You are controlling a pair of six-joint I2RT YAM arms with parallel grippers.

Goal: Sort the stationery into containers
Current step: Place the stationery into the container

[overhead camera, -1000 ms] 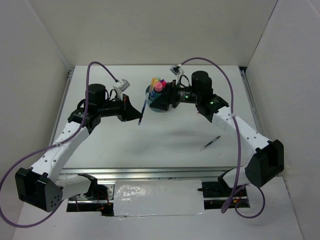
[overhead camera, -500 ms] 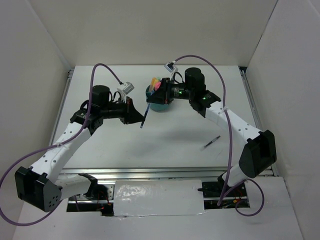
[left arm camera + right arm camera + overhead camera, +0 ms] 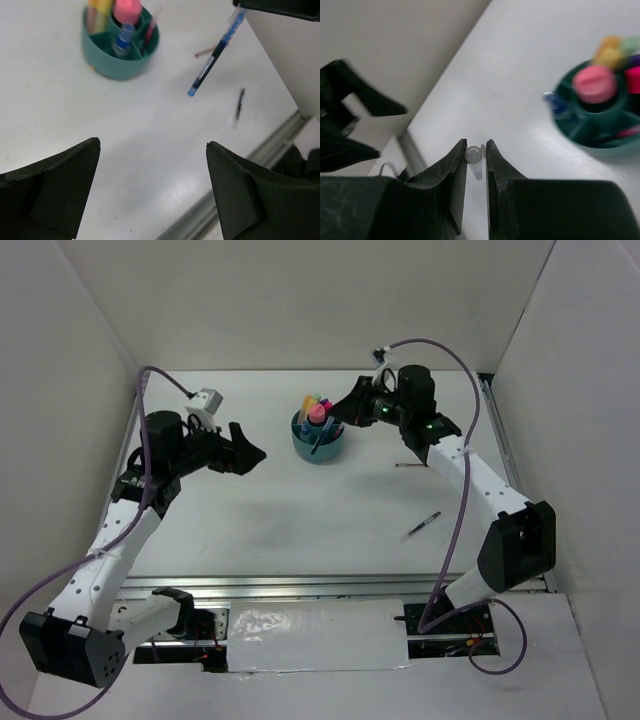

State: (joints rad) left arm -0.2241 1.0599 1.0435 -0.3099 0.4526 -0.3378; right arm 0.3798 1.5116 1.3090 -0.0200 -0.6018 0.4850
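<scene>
From above, we see the left pincer (image 3: pixel 245 453) over the white table (image 3: pixel 300 530), off to the left of the round teal plastic organizer (image 3: pixel 332 452). Its jaws are wide apart with nothing in them. The right pincer (image 3: pixel 345 413) is just beside the organizer's far right side. A pink marker with a round cap (image 3: pixel 317 413) stands in the middle cup. A thin black pen (image 3: pixel 421 526) lies on the table, well apart from the organizer, toward the near right. A thin reddish pen (image 3: pixel 408 466) lies between them. In the left wrist view, the left pincer's black fingers (image 3: pixel 50 195) are spread far apart, and we see only table between them. The organizer holds the pink marker, a yellow marker (image 3: pixel 102 6), a blue-capped clear bottle (image 3: pixel 122 41) and a red pen (image 3: pixel 148 32). A thin blue pen (image 3: pixel 212 55) hangs tilted from the right pincer at the top corner. In the right wrist view, the right pincer is clamped on the clear end of the blue pen, and the organizer looks blurry on the right.
</scene>
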